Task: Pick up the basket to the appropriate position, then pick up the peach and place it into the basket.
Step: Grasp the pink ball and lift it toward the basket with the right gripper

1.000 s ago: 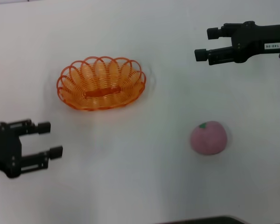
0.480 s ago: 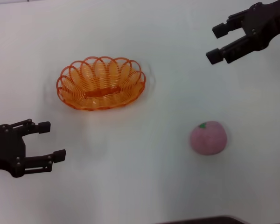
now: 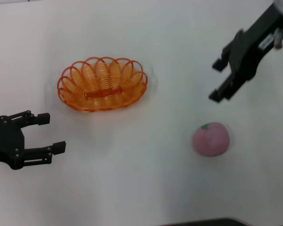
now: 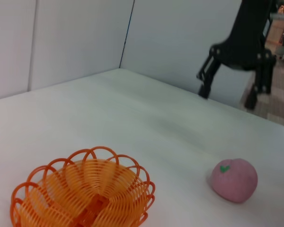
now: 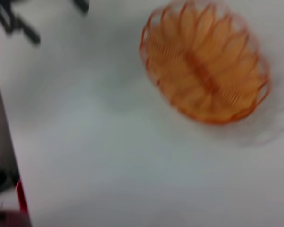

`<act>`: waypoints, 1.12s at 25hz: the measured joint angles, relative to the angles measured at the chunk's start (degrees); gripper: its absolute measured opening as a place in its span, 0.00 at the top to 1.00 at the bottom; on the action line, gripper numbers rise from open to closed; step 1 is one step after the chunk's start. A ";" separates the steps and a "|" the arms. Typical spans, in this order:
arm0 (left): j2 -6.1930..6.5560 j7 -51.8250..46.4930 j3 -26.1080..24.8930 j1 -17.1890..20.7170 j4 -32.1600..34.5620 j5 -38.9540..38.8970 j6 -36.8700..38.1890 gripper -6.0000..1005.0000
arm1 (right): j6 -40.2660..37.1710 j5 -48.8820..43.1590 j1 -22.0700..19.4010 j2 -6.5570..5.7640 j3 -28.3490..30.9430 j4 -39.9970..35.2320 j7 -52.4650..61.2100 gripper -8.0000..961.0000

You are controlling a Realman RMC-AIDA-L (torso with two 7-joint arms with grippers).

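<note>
- The orange wire basket [image 3: 102, 84] sits upright on the white tabletop [image 3: 146, 179], in the left half and toward the far edge; nothing lies inside it and neither gripper touches it.
- Its scalloped loops ring an oval bowl with a flat strip along the base, seen close up in the left wrist view [image 4: 83, 196] and, blurred, in the right wrist view [image 5: 206, 61].
- The pink peach [image 3: 211, 139] rests on the table in the right half, nearer the front edge than the basket and well apart from it; a small green leaf mark shows on its top.
- From the left wrist view the peach [image 4: 233, 179] lies off to one side of the basket, with bare table between them.
- The left gripper [image 3: 51, 133] hovers near the left edge of the tabletop, on the front side of the basket and clear of it, its two fingers spread apart and holding nothing.
- The right gripper [image 3: 218, 80] hangs over the right side of the table, between the far edge and the peach, tilted downward; its fingers are parted and empty, and it does not touch the peach.
- The same right gripper [image 4: 226, 90] appears in the distance of the left wrist view, raised above the table.
</note>
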 joint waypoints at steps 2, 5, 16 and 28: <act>0.00 0.04 -0.09 -0.04 -0.15 -0.06 0.11 0.13 | 0.17 -0.94 -0.02 0.41 -2.68 0.33 0.90 0.05; -0.01 0.01 -0.14 -0.06 -0.37 -0.07 0.03 0.13 | 0.36 -2.05 0.07 1.25 -5.54 2.10 1.96 0.05; -0.09 0.01 -0.28 0.30 -1.42 -0.21 0.40 0.13 | 4.53 -7.47 -0.88 4.29 -14.33 6.85 4.98 0.08; -0.10 -0.10 -0.27 0.43 -2.10 -0.24 1.07 0.13 | 10.17 -3.26 -1.53 4.06 -20.34 10.75 4.54 0.16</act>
